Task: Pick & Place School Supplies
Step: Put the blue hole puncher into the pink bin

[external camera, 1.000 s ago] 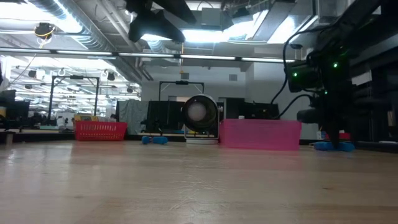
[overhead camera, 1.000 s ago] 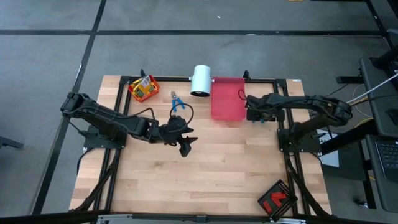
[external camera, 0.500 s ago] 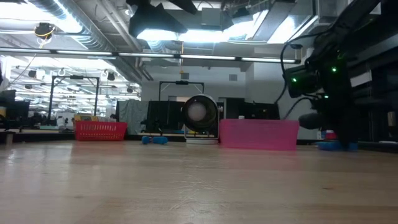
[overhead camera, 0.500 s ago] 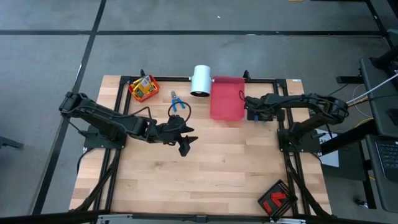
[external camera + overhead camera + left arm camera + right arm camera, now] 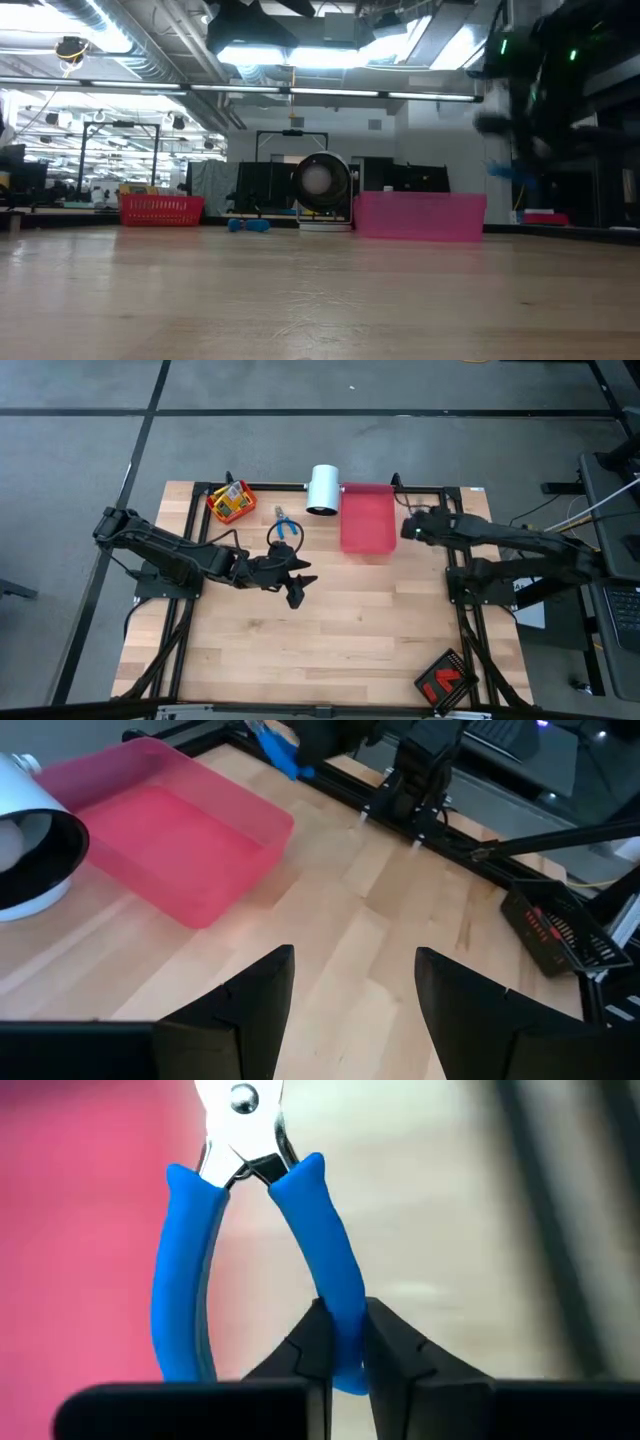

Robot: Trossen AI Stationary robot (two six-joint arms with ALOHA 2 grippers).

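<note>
Since the earlier frame the right pincer (image 5: 340,1342) has lifted off the table (image 5: 330,630), pinching one handle of the blue-handled pliers (image 5: 255,1230), a grip only its wrist view shows. Overhead, it hangs beside the pink bin (image 5: 366,524). Left pincer (image 5: 352,982) spread mid-table; second pliers (image 5: 285,523) lie near the white cylinder (image 5: 323,489).

Low view: right arm (image 5: 530,90) smeared by motion blur at upper right, gripper outline unreadable; blue smudge (image 5: 508,172) below it, shape not resolvable. High view: right gripper (image 5: 408,528) too small to show what sits between the fingers. Red basket (image 5: 231,502) contents too small to count, print illegible. Right wrist view: blue-handled pliers (image 5: 255,1230) cut off at top edge, tips out of frame; background fully blurred. Left wrist view: white cylinder (image 5: 30,845) cropped at left edge; black tray (image 5: 560,930) whole near right edge.
</note>
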